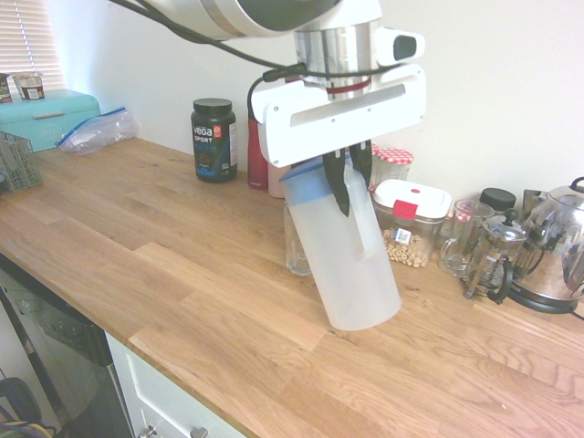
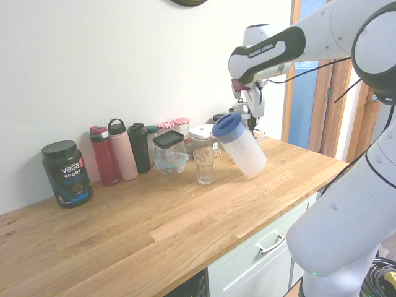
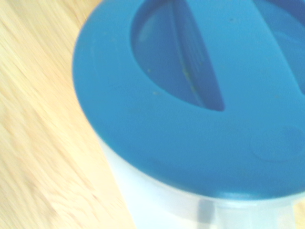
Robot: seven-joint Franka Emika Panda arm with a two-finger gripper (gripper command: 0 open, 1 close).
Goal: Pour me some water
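Note:
A tall frosted-white pitcher with a blue lid leans over the wooden counter, its lid end tipped toward a clear drinking glass. My gripper comes down from above and is shut on the pitcher's side handle just under the lid. In the second exterior view the pitcher hangs tilted to the right of the glass, with its lid close above the glass rim. The wrist view is filled by the blue lid. The water is hidden behind the frosted wall, and no stream shows.
Along the wall stand a black Vega tub, red, pink and dark bottles, jars and lidded containers, a French press and a steel kettle. A teal bread box sits far left. The counter's front edge runs nearby.

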